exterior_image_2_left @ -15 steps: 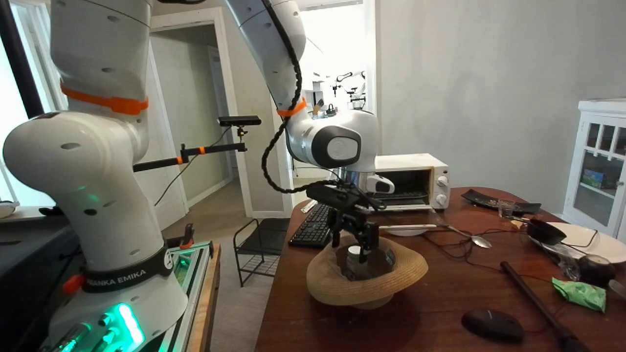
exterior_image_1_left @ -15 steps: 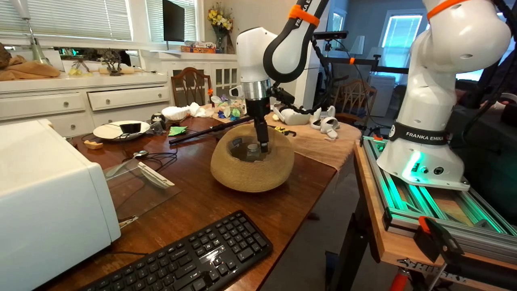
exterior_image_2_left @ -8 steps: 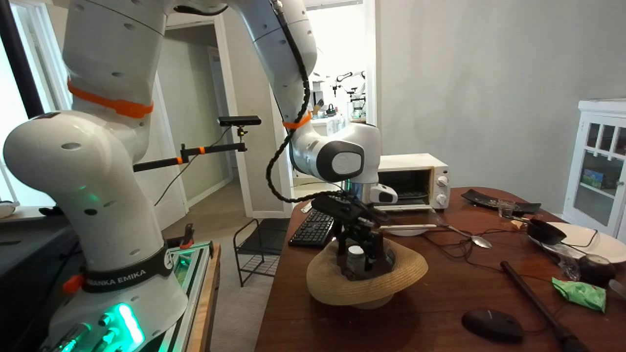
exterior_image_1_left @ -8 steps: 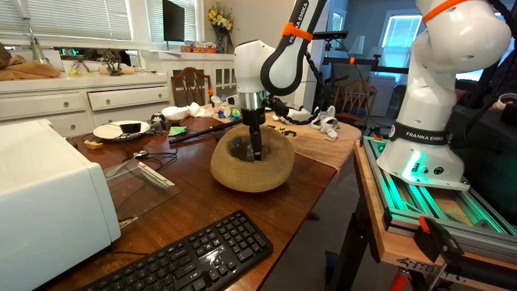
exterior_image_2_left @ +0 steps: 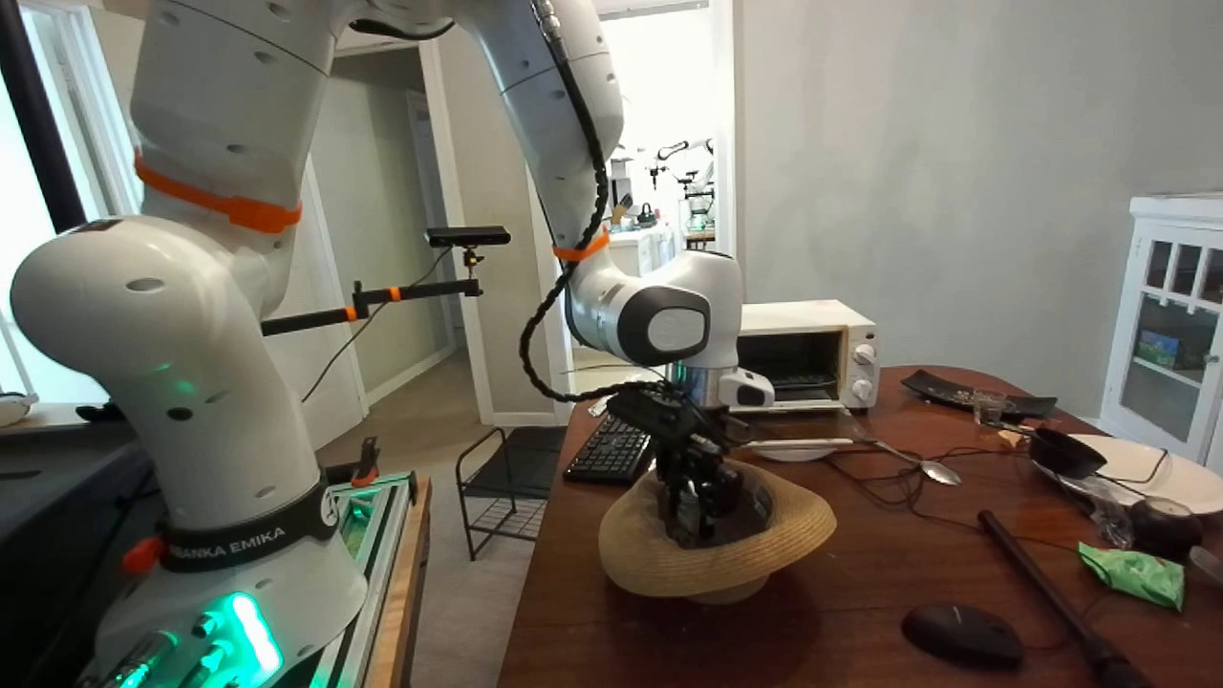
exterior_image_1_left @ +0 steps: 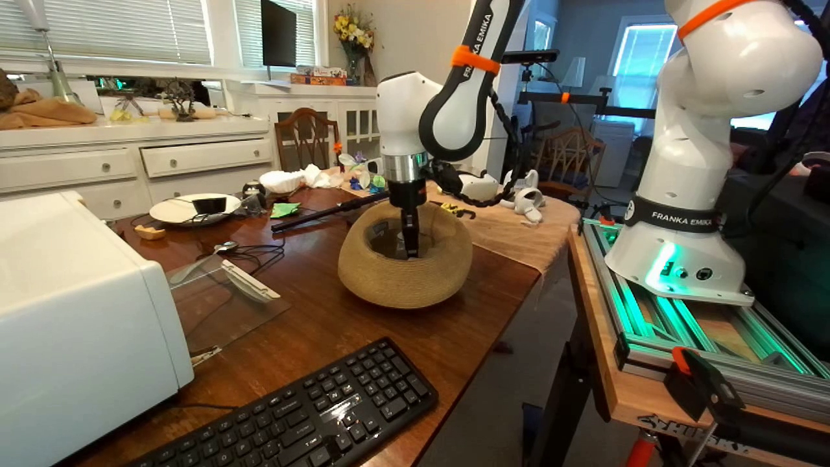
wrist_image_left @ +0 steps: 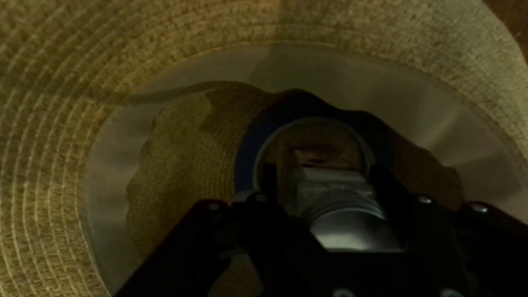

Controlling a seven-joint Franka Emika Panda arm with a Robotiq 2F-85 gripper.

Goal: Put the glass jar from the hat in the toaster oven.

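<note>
The tan straw hat (exterior_image_1_left: 405, 288) sits on the table with its hollow facing up. Inside it stands the glass jar (wrist_image_left: 340, 187), silver lid on top; the exterior views mostly lose it behind the fingers. My gripper (wrist_image_left: 326, 177) points down into the hat, one finger on each side of the jar. A narrow dark gap shows between the left fingertip and the glass, while the right finger lies close to it. The picture is dim there. In both exterior views the white toaster oven (exterior_image_2_left: 865, 344) shows; its glass door (exterior_image_1_left: 227, 318) is lowered over the table.
Between hat and oven lies a black keyboard (exterior_image_1_left: 311, 408). A black pole (exterior_image_1_left: 318, 217), a plate (exterior_image_1_left: 185, 211), a mouse (exterior_image_2_left: 962, 635), a spoon (exterior_image_2_left: 939, 471) and loose cables also lie on the table. A blue ring (wrist_image_left: 247, 161) shows inside the hat around the jar.
My gripper has come down into the hat over the jar. Its fingers have drawn closer together around it. The hat has stayed in place.
</note>
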